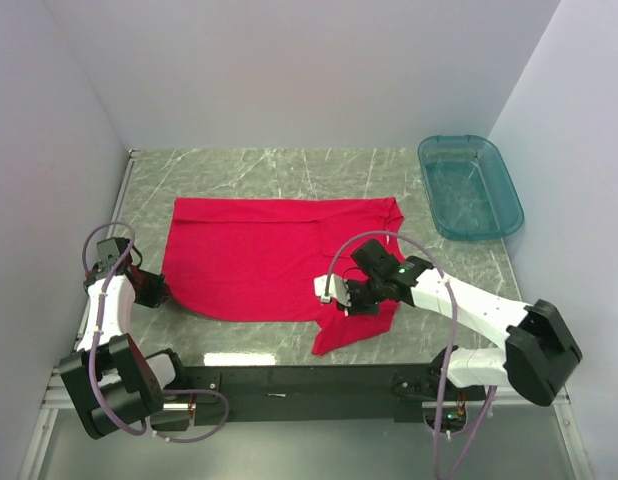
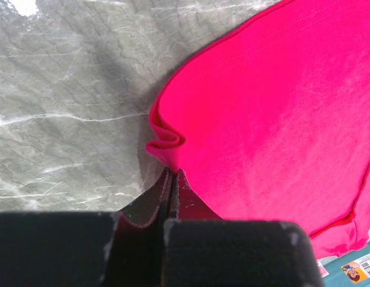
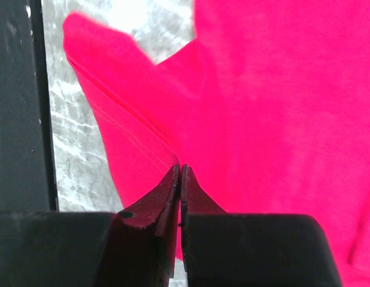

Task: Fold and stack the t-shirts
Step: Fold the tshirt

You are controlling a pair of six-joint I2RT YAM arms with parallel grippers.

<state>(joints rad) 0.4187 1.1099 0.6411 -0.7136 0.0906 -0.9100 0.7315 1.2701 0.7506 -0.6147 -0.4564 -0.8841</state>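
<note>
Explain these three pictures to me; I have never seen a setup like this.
You are looking at two robot arms bolted at the near edge of a marbled table. The wide picture looks down from above and behind them. The other two come from a small camera on each wrist, so each arm's own black fingers fill the bottom. A red t-shirt lies spread on the table, and a teal plastic tub sits apart at the far right. The left gripper is pinched shut on the shirt's left edge. The right gripper is closed on cloth by the near sleeve.
</note>
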